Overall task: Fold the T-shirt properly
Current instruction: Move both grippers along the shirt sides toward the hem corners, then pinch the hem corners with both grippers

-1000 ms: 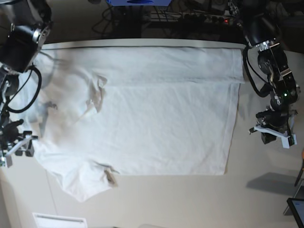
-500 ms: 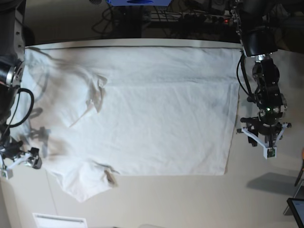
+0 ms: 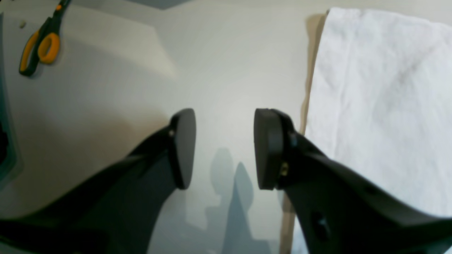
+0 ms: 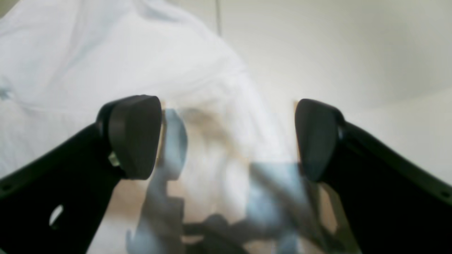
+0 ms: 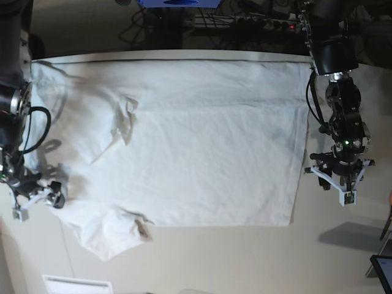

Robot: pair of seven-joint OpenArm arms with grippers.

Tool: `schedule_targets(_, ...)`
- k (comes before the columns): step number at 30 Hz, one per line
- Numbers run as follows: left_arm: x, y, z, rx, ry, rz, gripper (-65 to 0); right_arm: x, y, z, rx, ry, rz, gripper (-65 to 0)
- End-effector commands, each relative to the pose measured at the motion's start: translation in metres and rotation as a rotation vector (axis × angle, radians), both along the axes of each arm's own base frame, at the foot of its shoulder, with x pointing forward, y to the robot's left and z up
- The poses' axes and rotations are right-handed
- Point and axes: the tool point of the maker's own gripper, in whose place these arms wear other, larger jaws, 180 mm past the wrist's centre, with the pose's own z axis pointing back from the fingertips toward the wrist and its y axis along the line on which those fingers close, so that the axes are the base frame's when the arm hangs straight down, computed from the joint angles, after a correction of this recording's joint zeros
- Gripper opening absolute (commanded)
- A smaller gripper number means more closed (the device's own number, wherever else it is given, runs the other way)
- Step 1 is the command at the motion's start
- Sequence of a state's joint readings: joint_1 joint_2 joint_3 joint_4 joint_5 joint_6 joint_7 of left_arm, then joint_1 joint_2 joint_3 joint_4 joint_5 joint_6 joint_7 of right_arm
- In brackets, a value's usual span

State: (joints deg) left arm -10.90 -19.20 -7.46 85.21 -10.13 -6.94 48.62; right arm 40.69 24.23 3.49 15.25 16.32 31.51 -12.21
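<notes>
The white T-shirt (image 5: 202, 153) lies spread over the table, collar (image 5: 124, 121) to the left, hem to the right and a crumpled sleeve (image 5: 113, 236) at the near left. My left gripper (image 5: 340, 182) stands open over bare table just right of the hem. In the left wrist view, that left gripper (image 3: 225, 148) holds nothing and the T-shirt (image 3: 381, 106) lies beside its right finger. My right gripper (image 5: 38, 197) sits at the shirt's left edge. In the right wrist view, this right gripper (image 4: 226, 141) is wide open over the T-shirt (image 4: 106, 63), which is blurred.
Orange-handled scissors (image 3: 39, 42) lie on the table past the left gripper. A dark screen corner (image 5: 383, 269) sits at the near right. Cables and a power strip (image 5: 269, 24) run behind the table's far edge. A white label (image 5: 76, 285) lies near the front left.
The left gripper moved in beside the hem and opened, then held still. The right gripper opened wide and came down at the shirt's left edge.
</notes>
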Motion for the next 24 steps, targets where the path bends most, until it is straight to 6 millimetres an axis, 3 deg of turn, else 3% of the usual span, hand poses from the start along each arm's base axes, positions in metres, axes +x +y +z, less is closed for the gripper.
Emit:
schedule_targets(1,0.008,0.005,0.019,0.023,-0.049,0.002,-37.8,0.015,0.000,0.020,-0.006,-0.041,0.015,-10.3)
schedule_targets(4,0.008,0.005,0.019,0.023,-0.049,0.002,-37.8,0.017,0.013,0.016,0.005,-0.038,0.035,-18.6)
schedule_targets(13,0.015,0.011,0.014,0.002,-0.036,0.022,-37.3,0.017,0.019,0.014,0.010,-0.035,0.043,-52.1)
schedule_targets(16,0.029,0.017,0.010,-0.033,-0.023,0.049,-30.7,0.016,0.020,0.013,0.011,-0.033,0.044,-65.0)
schedule_targets(18,0.043,0.018,0.009,-0.063,-0.038,0.060,-27.2,0.013,0.020,0.010,0.011,-0.024,0.044,-64.7)
schedule_targets(22,0.076,0.017,0.005,-0.124,-0.076,0.072,-26.4,0.009,0.021,0.004,0.012,-0.013,0.046,-64.7)
schedule_targets(24,0.092,0.005,-0.003,-0.176,-0.069,0.041,-26.4,0.008,0.021,0.003,0.012,-0.011,0.046,-64.7)
